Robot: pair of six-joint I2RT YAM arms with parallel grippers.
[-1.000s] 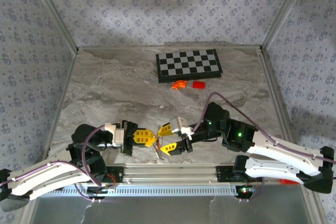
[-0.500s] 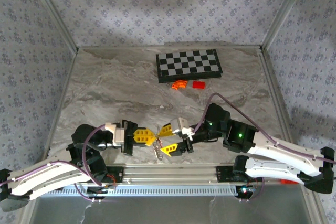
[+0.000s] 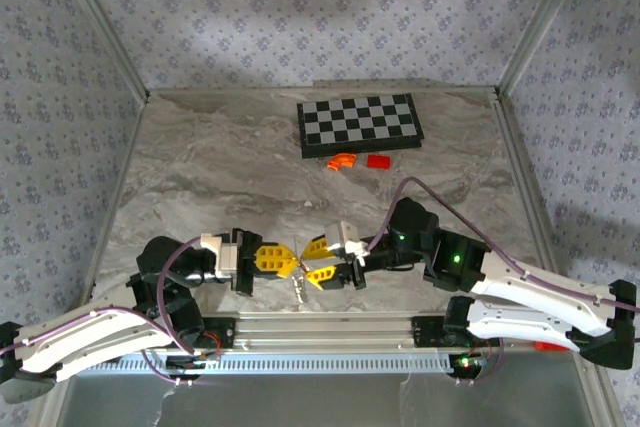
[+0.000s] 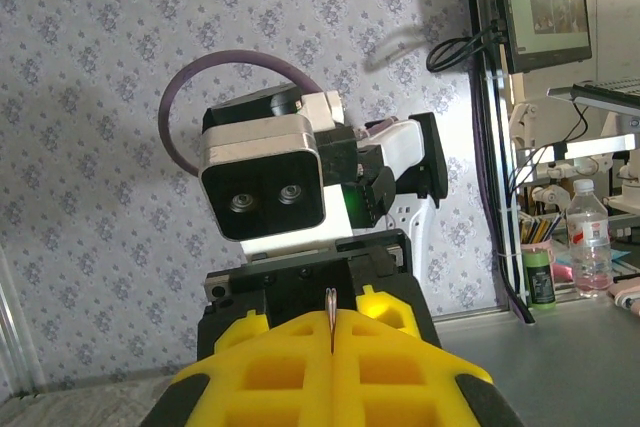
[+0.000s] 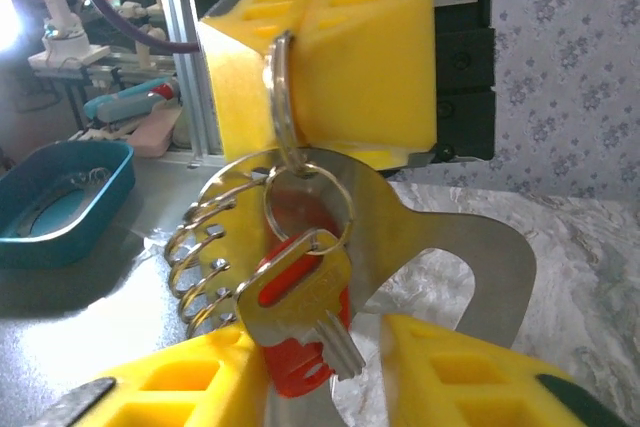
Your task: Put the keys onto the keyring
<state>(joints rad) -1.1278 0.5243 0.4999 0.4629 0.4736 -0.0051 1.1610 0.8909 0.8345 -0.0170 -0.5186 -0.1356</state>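
Table: the marbled top [image 3: 220,177] lies under both grippers, which meet tip to tip above its near edge.
Chessboard: the board [image 3: 360,124] sits far beyond both grippers, with an orange piece [image 3: 343,160] and a red block [image 3: 377,161] just beside it.
Left gripper: the left gripper [image 3: 292,265] is clenched, pinching the wire of the keyring [image 5: 279,97] edge-on and holding the bunch up.
Right gripper: the right gripper [image 3: 306,265] faces the left one. Its jaws have drawn in from a wider spread a second ago and now flank the hanging key, with a sliver of gap showing, so it is not yet a firm grip.
Metal tag: a flat tag [image 5: 470,257] and a wire coil [image 5: 200,257] hang behind the key, under the left gripper's tips.
Key: the key [image 5: 300,292], silver with a red piece behind it, dangles from a small ring [image 5: 308,202] between the right gripper's fingers [image 5: 470,377].
Meaning: the right gripper looks to be taking hold of the key to work it along the keyring; a slip on the thin blade is the likely risk.
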